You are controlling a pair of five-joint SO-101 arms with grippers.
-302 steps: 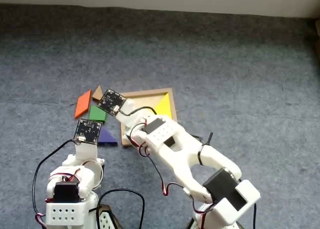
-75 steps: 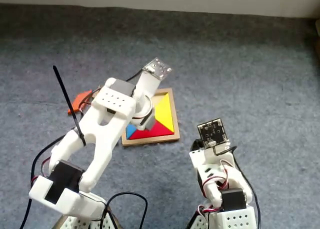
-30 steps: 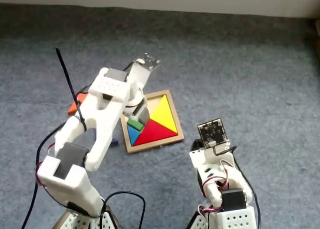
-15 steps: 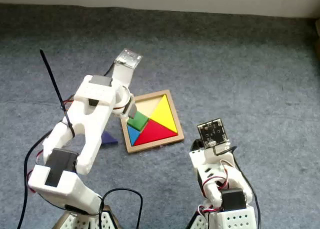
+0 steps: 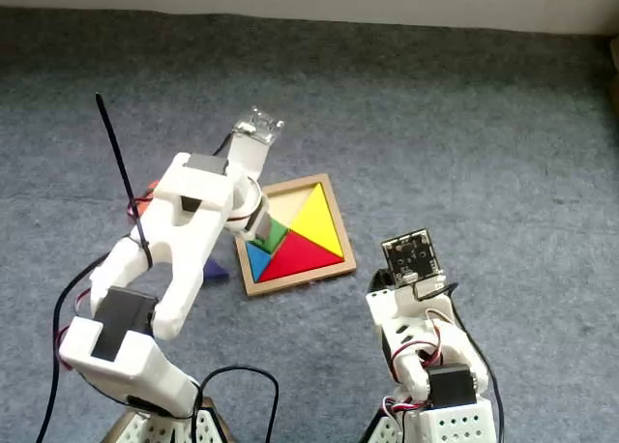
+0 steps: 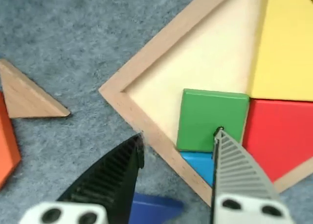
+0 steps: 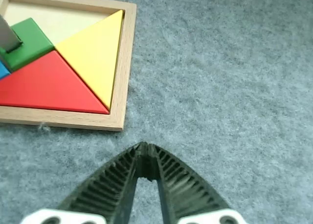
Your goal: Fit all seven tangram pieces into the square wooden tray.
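With left hand [image 6: 179, 135] spread astride the rim of the tray [image 6: 166, 35], one fingertip [image 6: 225, 150] over the green square [image 6: 210, 114] inside the tray, lift straight up without dragging it; leave right hand [image 7: 145, 153] pressed together beside the tray.

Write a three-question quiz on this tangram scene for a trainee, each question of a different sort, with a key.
1. True or false: the right gripper is shut and sits over the carpet, off the tray.
2. Which piece lies outside the tray? A. yellow triangle B. green square C. orange piece
3. Fill in: the tray holds ___ coloured pieces.

Key: 1 true; 2 C; 3 four.
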